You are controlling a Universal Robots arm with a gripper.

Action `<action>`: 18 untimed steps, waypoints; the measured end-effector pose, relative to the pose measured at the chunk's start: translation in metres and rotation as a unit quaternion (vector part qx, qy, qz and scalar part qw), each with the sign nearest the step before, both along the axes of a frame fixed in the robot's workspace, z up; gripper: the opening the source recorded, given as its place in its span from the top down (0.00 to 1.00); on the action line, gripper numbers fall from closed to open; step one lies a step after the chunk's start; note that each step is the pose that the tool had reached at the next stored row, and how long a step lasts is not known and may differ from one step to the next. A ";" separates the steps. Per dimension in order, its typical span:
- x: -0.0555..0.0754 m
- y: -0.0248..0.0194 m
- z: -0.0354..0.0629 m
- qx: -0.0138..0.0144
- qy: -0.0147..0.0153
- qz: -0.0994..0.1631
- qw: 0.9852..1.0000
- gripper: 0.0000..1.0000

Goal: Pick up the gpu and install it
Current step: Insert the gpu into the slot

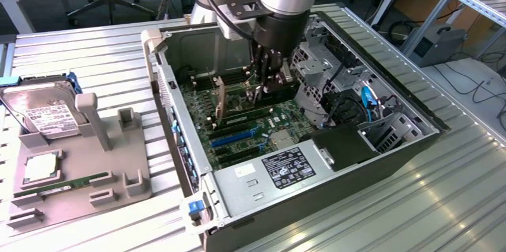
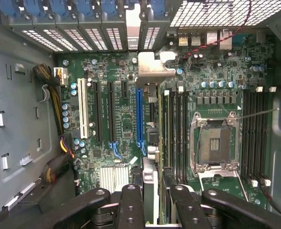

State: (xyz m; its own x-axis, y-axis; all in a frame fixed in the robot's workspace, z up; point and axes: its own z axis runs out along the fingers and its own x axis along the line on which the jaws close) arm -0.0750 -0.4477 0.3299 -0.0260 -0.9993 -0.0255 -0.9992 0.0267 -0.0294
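Note:
The gpu (image 2: 152, 138) stands on edge over the motherboard (image 2: 111, 109), just beside the long blue slot (image 2: 139, 119). Its silver bracket (image 2: 154, 71) points at the case's rear slot openings. My gripper (image 2: 154, 195) is shut on the card's upper edge, one black finger (image 2: 130, 202) on each side. In the exterior view the gripper (image 1: 266, 86) reaches straight down into the open computer case (image 1: 170, 95), with the gpu (image 1: 225, 101) upright below it. I cannot tell whether the card sits fully in its slot.
An open CPU socket (image 2: 214, 140) and memory slots lie beside the card. Drive cages and cables (image 1: 348, 104) crowd the case at the exterior view's right. Outside the case, a grey fixture (image 1: 87, 187) holds a hard drive (image 1: 44, 115) and a green memory stick (image 1: 67, 184).

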 end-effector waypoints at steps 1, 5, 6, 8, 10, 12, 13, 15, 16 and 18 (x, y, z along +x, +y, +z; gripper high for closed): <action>0.000 0.0000 -0.0001 0.000 0.000 0.000 1.000 0.73; -0.001 -0.0001 -0.0006 0.000 0.000 0.000 1.000 0.73; -0.001 -0.0001 -0.0007 0.000 0.000 0.000 1.000 0.73; -0.001 -0.0001 -0.0010 0.000 0.000 0.000 1.000 0.73; -0.002 -0.0002 -0.0012 0.000 0.000 0.000 1.000 0.73; -0.002 -0.0002 -0.0014 0.000 0.000 0.000 1.000 0.73; -0.002 -0.0002 -0.0016 0.000 0.000 0.000 1.000 0.73; -0.002 -0.0002 -0.0018 0.000 0.000 0.000 1.000 0.73; -0.003 -0.0003 -0.0023 0.000 0.000 0.000 1.000 0.73; -0.003 -0.0003 -0.0029 0.000 0.000 0.000 1.000 0.73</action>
